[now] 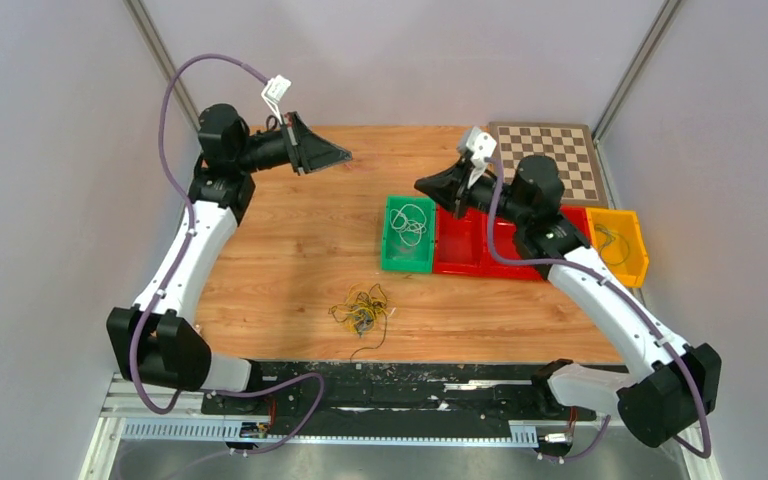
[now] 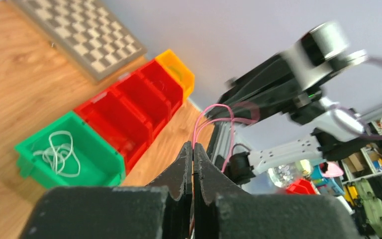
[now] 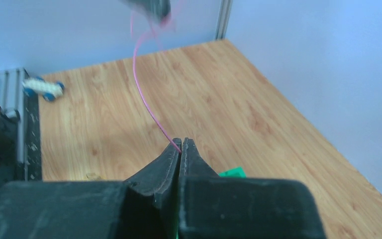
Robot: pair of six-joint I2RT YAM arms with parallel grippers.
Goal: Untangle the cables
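Cables point(image 1: 360, 308) lie snarled near green bin point(image 1: 405, 266); left gripper point(image 2: 193, 149) and right gripper point(image 3: 180, 149) each clamp one pink wire point(image 3: 165, 135). Next, likely: bin it.

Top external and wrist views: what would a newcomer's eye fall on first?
Both the left end effector and the right end effector, raised over the table, are shut on a thin pink cable running between them. A tangle of cables lies near the table's front edge. Right of centre, a green bin holds a white cable.
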